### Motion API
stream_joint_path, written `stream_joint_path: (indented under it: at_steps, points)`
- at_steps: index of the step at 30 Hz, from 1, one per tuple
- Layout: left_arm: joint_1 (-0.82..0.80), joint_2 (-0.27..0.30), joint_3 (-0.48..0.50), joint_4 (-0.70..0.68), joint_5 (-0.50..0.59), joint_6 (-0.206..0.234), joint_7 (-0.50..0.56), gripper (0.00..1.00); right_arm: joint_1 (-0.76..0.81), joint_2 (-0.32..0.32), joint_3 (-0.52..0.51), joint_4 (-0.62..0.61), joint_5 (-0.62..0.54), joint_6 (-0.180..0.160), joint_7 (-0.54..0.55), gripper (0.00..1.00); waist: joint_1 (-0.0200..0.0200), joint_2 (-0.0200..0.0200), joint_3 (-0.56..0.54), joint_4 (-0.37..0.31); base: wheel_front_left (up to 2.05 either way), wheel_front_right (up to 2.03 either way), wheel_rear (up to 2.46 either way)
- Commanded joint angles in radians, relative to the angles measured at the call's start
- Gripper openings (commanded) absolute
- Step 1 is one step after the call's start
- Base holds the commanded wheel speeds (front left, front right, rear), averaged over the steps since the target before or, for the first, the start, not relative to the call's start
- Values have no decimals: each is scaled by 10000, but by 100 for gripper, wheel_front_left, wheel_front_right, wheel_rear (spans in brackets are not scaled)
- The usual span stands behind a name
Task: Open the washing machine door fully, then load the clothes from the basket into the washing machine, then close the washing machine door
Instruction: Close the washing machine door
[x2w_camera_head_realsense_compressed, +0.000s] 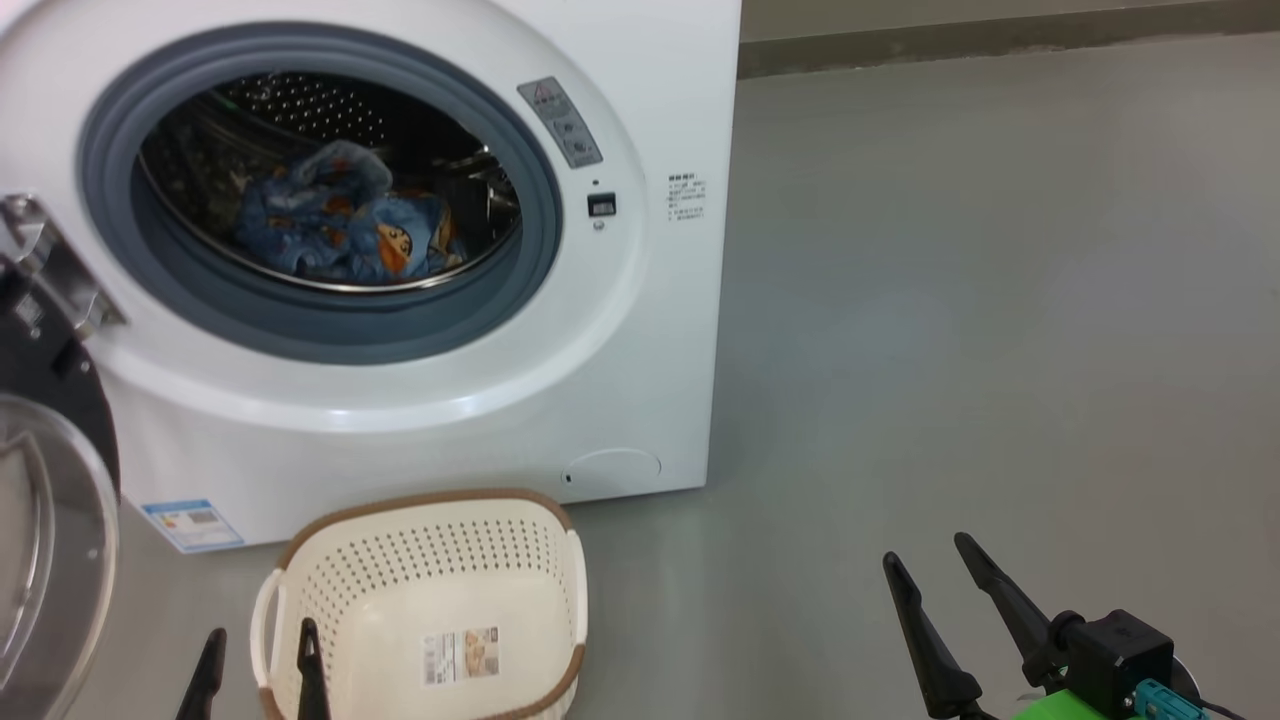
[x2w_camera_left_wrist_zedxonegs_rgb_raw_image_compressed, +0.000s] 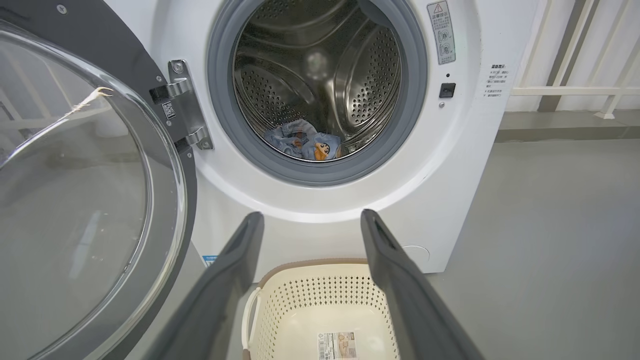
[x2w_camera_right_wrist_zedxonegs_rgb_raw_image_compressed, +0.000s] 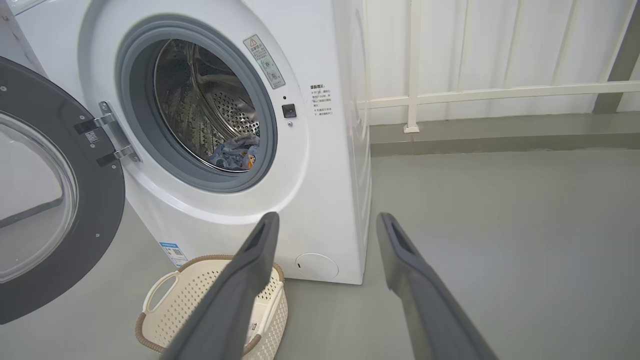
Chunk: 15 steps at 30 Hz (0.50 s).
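Note:
The white washing machine (x2w_camera_head_realsense_compressed: 640, 330) stands with its round door (x2w_camera_head_realsense_compressed: 45, 520) swung wide to the left, black ring and glass bowl facing me. The light blue clothes (x2w_camera_head_realsense_compressed: 345, 230) lie inside the steel drum, and they show as the clothes (x2w_camera_left_wrist_zedxonegs_rgb_raw_image_compressed: 305, 142) in the left wrist view. On the floor in front sits the cream basket (x2w_camera_head_realsense_compressed: 430, 560), nothing inside but its sticker. My left gripper (x2w_camera_head_realsense_compressed: 262, 650) hangs open over the basket's left side. My right gripper (x2w_camera_head_realsense_compressed: 930, 560) is open above bare floor, right of the basket.
Grey floor (x2w_camera_head_realsense_compressed: 1000, 300) stretches to the right of the machine. A white railing (x2w_camera_right_wrist_zedxonegs_rgb_raw_image_compressed: 500, 92) and wall run behind it. The open door (x2w_camera_left_wrist_zedxonegs_rgb_raw_image_compressed: 90, 190) takes up the space left of the basket (x2w_camera_left_wrist_zedxonegs_rgb_raw_image_compressed: 325, 310).

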Motion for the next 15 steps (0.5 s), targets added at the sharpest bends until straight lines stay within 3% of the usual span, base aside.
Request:
stream_joint_path:
  at_steps: [1,7,15]
  points:
    - [-456,245,361,-193,68,-10,-67,100,-170,-30,229,-294,-110,16,9,100,0,0,4,9,-112,112,0]
    - [-465,241,369,-190,45,-4,-118,100,-181,-27,221,-301,-117,16,25,100,0,0,0,31,-65,65,0]
    - [-501,249,389,-139,17,-1,-173,100,-174,-21,209,-284,-114,16,28,100,0,0,-12,77,-3,3,0]
